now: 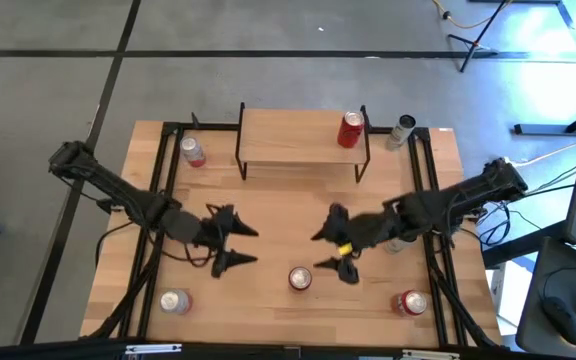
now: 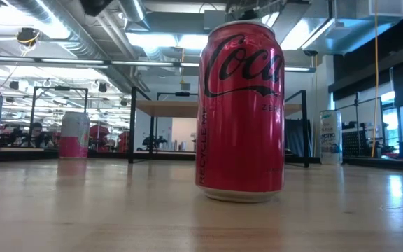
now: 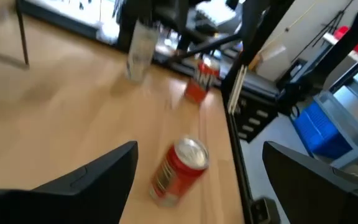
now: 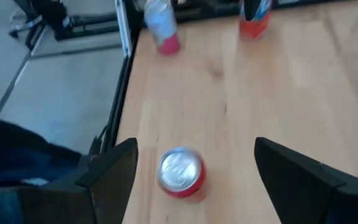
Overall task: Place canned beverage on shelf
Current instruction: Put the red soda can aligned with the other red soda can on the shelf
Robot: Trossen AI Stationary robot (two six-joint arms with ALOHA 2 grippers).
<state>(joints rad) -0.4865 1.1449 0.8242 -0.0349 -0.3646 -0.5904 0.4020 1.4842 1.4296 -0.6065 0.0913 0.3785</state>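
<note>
Planks of pale wood made up the large square tabletop (image 1: 278,235) in the high view, framed by black metal rails. At its far edge stood the small low shelf (image 1: 298,137) with a light plank top and thin black legs, and a red cylindrical aluminium can (image 1: 350,130) stood upright on the shelf's right end. Just right of the shelf, on the table, stood a slim silver can (image 1: 402,130); left of it stood a pink-and-silver can (image 1: 193,151). The left gripper (image 1: 236,243) hovered over the table's left-centre with its dark fingers spread wide and empty. The right gripper (image 1: 334,252), bearing a yellow tag, hung right of centre, likewise splayed and holding nothing. Between and in front of them a red Coca-Cola can (image 1: 300,279) stood upright, well apart from the shelf. Two more cans stood near the front corners: a silver-topped one (image 1: 174,301) on the left and a red one (image 1: 409,302) on the right.

The low view put the glossy red Coca-Cola can (image 2: 241,112) in the foreground, hiding the middle of the shelf (image 2: 166,109) behind it.

The left wrist view showed wide-set dark fingers (image 3: 92,177), a red can (image 3: 179,171) between them on the smooth wood, and two blurred cans farther off.

The right wrist view showed its fingers (image 4: 110,168) far apart too, with a red can (image 4: 181,172) seen from above.
</note>
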